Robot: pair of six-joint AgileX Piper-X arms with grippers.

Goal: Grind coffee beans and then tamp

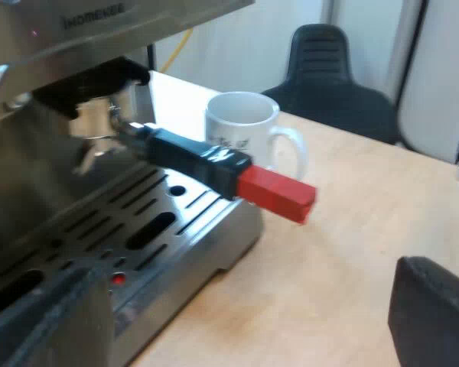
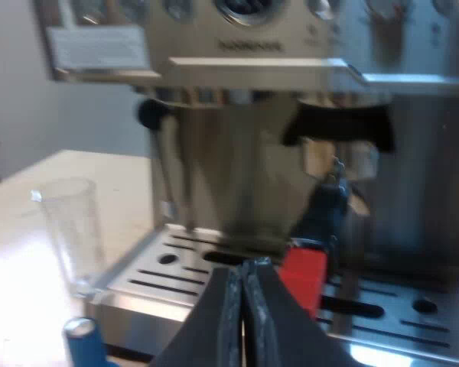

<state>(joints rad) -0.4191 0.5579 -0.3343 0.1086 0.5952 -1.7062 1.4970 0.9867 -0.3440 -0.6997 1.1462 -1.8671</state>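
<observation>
The espresso machine (image 1: 53, 46) has the metal holder (image 1: 111, 126) locked under its front. The holder's dark handle (image 1: 187, 157) juts out over the drip tray (image 1: 138, 222) and ends in a red tip (image 1: 279, 195). My left gripper (image 1: 245, 329) is open, its fingers (image 1: 432, 313) wide apart, low by the drip tray's corner and short of the handle. A white mug (image 1: 241, 126) stands just beyond the handle. My right gripper (image 2: 242, 306) is shut on nothing and faces the machine's front (image 2: 245, 115), close to the red tip (image 2: 302, 275).
A clear measuring glass (image 2: 73, 229) stands on the table beside the drip tray (image 2: 176, 275). A blue tamper (image 2: 84, 344) sits near it, closer to my right gripper. A black chair (image 1: 329, 69) stands past the table's edge behind the mug.
</observation>
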